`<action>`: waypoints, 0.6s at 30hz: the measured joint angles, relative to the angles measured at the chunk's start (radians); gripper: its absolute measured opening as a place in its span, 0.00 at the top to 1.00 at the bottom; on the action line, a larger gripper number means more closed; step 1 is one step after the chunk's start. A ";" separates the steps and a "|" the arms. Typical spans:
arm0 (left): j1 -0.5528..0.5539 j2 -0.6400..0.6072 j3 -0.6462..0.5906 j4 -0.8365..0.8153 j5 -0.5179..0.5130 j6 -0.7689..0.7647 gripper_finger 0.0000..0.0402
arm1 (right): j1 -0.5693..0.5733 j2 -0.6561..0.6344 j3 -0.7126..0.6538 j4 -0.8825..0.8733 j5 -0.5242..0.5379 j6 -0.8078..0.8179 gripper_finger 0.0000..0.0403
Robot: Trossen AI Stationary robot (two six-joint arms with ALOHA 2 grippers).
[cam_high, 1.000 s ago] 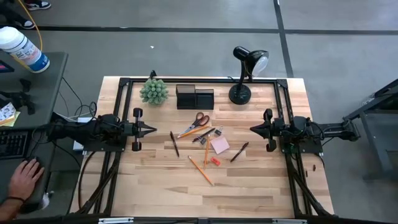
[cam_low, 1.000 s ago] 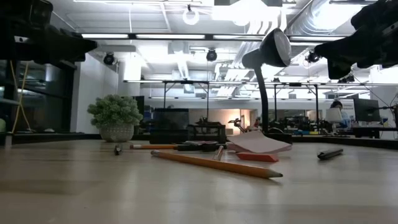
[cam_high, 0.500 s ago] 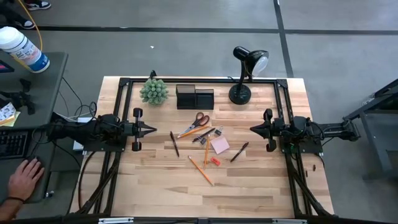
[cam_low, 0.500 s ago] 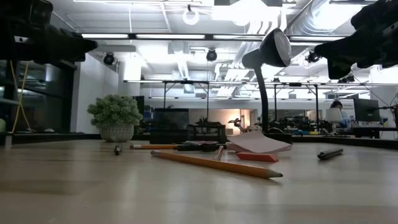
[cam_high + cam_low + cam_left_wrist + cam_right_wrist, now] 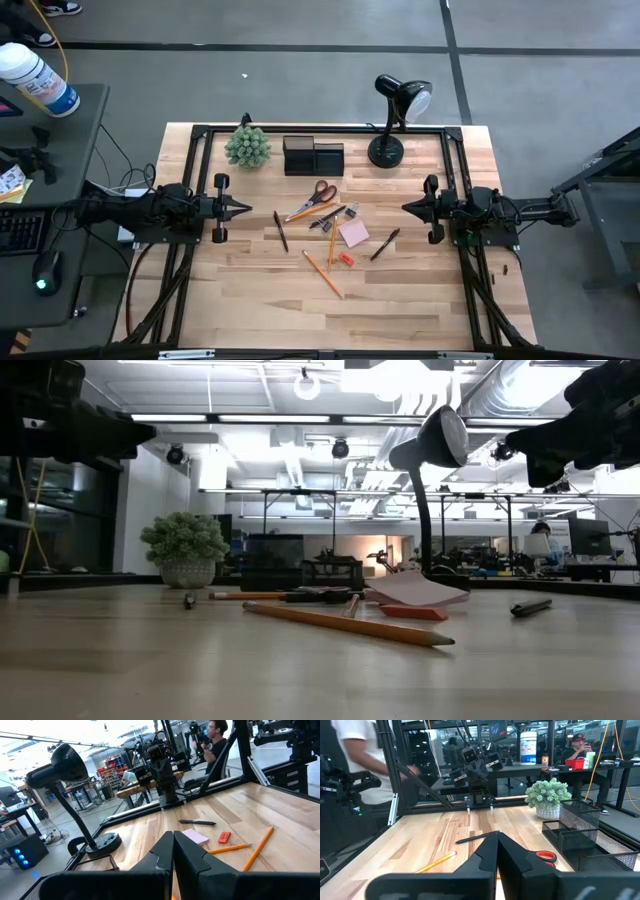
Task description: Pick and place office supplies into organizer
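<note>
Both arms parked, nothing started. Left gripper (image 5: 246, 208) sits over the left side of the light wooden tabletop (image 5: 250, 300), fingers pressed fully together, holding nothing. Right gripper (image 5: 406, 208) mirrors it on the right side, fingers likewise closed and empty. Both hang well clear of the supplies, tips pointing inward at each other.

Change over the last second: arms and supplies haven't moved at all. Only difference is off the table at lower left, where a person's hand that rested on the mouse is now gone from the high view. Reads like the operator letting go, so motion may be about to begin, but that's a guess.

All supplies loose in the middle, between the grippers:
- orange-handled scissors (image 5: 314, 198) nearest the organizer
- pink square sticky-note pad (image 5: 353, 234), small red eraser (image 5: 346, 259) just beside it
- yellow pencil (image 5: 322, 274) closest to the front edge
- dark pen (image 5: 385, 244) on the right, another dark pen (image 5: 281, 230) on the left
- small clip probably near the pad, too small to confirm

Black mesh desk organizer (image 5: 313, 157) stands at the back edge between the green spiky plant (image 5: 247, 147) and the black desk lamp (image 5: 392, 120). Looks empty from above.

Task progress: zero items placed.
</note>
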 joint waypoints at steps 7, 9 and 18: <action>0.000 0.000 0.000 0.000 0.000 0.000 1.00 | 0.000 0.000 0.000 0.000 0.000 0.000 0.99; 0.000 0.000 0.000 0.000 0.000 0.000 1.00 | 0.000 0.000 0.000 0.000 0.000 0.000 0.99; 0.000 0.000 0.000 0.000 0.000 0.000 1.00 | 0.000 0.000 0.000 0.000 0.000 0.000 0.99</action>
